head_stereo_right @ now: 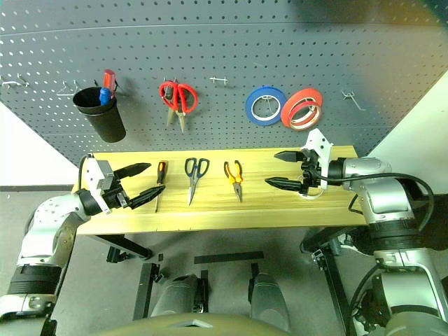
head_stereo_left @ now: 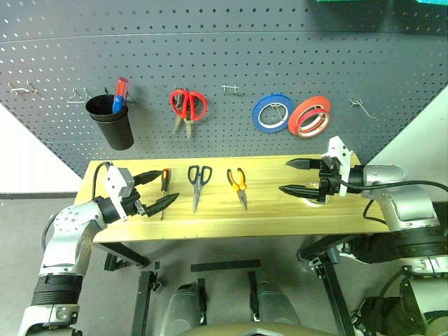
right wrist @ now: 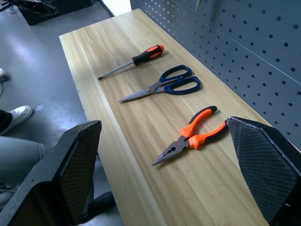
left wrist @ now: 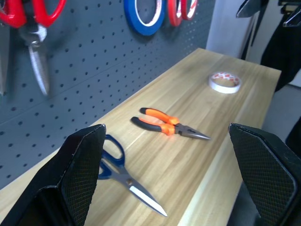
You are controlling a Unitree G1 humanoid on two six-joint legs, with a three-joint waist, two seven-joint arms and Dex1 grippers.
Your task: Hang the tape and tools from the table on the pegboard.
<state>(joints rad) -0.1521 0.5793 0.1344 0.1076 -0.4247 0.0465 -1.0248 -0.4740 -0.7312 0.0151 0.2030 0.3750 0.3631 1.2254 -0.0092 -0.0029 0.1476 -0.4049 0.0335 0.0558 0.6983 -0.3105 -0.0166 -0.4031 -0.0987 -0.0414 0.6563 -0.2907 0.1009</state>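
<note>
Currently both jaws stand released and empty: the left gripper (head_stereo_left: 155,189) hovers over the tabletop (head_stereo_left: 280,213) at its 9 o'clock end, the right gripper (head_stereo_left: 301,176) at the 3 o'clock end, right above the tape (left wrist: 225,82). Between them lie the screwdriver (head_stereo_left: 164,184), scissors (head_stereo_left: 197,183) and pliers (head_stereo_left: 239,185), all unhung; the pegboard (head_stereo_left: 231,49) rises at 12 o'clock. The tape looks light and stiff, probably best pinched across its rim; the steel tools may slip, so take their handles
</note>
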